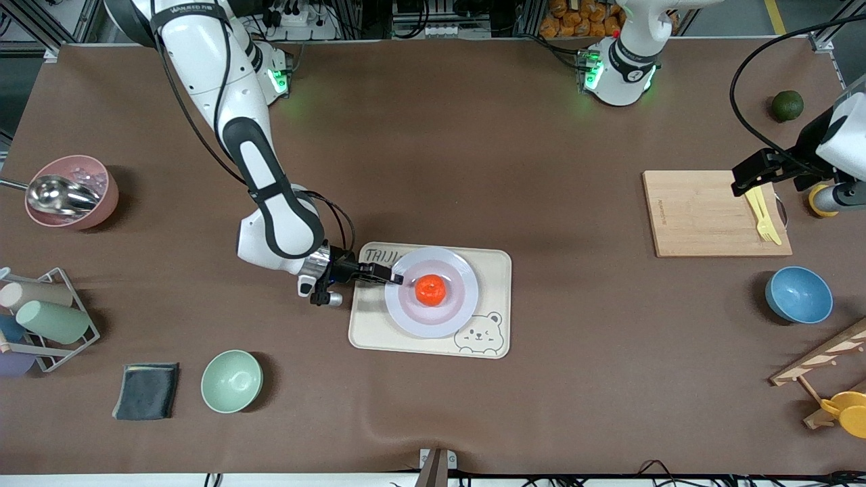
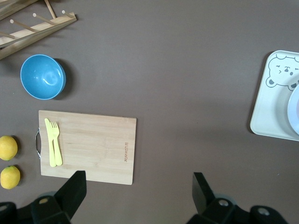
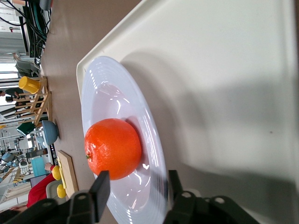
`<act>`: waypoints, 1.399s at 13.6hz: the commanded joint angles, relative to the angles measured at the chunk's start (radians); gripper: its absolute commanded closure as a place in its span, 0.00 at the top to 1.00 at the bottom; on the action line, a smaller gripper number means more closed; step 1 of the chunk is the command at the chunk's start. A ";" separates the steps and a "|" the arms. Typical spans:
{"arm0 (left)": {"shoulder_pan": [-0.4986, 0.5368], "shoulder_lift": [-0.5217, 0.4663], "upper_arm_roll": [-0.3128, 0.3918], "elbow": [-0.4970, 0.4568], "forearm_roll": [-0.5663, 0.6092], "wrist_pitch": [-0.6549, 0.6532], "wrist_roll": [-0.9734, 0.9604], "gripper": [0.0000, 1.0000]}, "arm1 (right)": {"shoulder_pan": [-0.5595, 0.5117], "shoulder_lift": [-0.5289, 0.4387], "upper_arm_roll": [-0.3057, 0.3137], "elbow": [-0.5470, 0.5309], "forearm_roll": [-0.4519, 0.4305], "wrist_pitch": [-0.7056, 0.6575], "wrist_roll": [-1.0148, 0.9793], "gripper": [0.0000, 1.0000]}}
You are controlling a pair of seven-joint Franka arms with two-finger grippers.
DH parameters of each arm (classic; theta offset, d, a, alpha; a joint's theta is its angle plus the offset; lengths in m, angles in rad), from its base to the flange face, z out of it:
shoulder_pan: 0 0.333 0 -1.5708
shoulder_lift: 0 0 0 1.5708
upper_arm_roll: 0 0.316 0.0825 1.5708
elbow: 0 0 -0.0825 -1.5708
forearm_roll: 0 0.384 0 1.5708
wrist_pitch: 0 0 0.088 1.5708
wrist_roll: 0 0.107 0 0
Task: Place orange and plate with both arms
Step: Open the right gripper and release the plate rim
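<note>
The orange (image 1: 430, 289) (image 3: 113, 148) lies in the shallow centre of the pale plate (image 1: 463, 297) (image 3: 93, 93). That plate rests on the cream bear tray (image 1: 497, 270) (image 3: 224, 70). My right gripper (image 1: 396, 276) (image 3: 136, 184) is at the plate's rim on the side toward the right arm's end. It is open, with one finger above the rim and one under it, and gaps show on both sides. My left gripper (image 1: 741, 179) (image 2: 138, 184) hangs open and holds nothing, over the cutting board's edge at the left arm's end.
Wooden cutting board (image 1: 703, 213) with a yellow fork (image 1: 763, 216), blue bowl (image 1: 798, 295), dark green fruit (image 1: 787, 106), lemons (image 2: 8, 148) and a wooden rack (image 1: 825, 358) sit at the left arm's end. Mint bowl (image 1: 231, 381), dark cloth (image 1: 146, 390), pink bowl (image 1: 71, 191) and cup rack (image 1: 47, 318) sit at the right arm's end.
</note>
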 commanded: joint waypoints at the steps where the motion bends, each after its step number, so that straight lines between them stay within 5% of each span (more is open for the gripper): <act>1: -0.006 -0.005 0.008 -0.003 -0.005 -0.005 0.010 1.00 | -0.013 0.008 0.004 0.014 0.008 -0.003 0.011 1.00; 3: -0.005 -0.006 0.008 -0.003 -0.005 -0.005 0.012 1.00 | -0.022 0.005 0.004 0.014 -0.023 -0.005 0.051 1.00; 6: -0.005 -0.011 0.008 -0.003 -0.005 -0.005 0.006 1.00 | -0.034 -0.024 0.004 0.014 -0.188 -0.008 0.218 1.00; 11: -0.005 -0.019 0.008 -0.003 -0.007 -0.005 0.010 1.00 | -0.121 -0.081 0.000 -0.001 -0.251 -0.169 0.267 1.00; 15: -0.005 -0.022 0.008 -0.005 -0.012 -0.006 0.018 1.00 | -0.223 -0.196 -0.022 0.010 -0.605 -0.379 0.492 1.00; 19: -0.005 -0.022 0.008 -0.010 -0.019 -0.017 0.022 1.00 | -0.351 -0.248 -0.034 0.092 -0.860 -0.618 0.540 1.00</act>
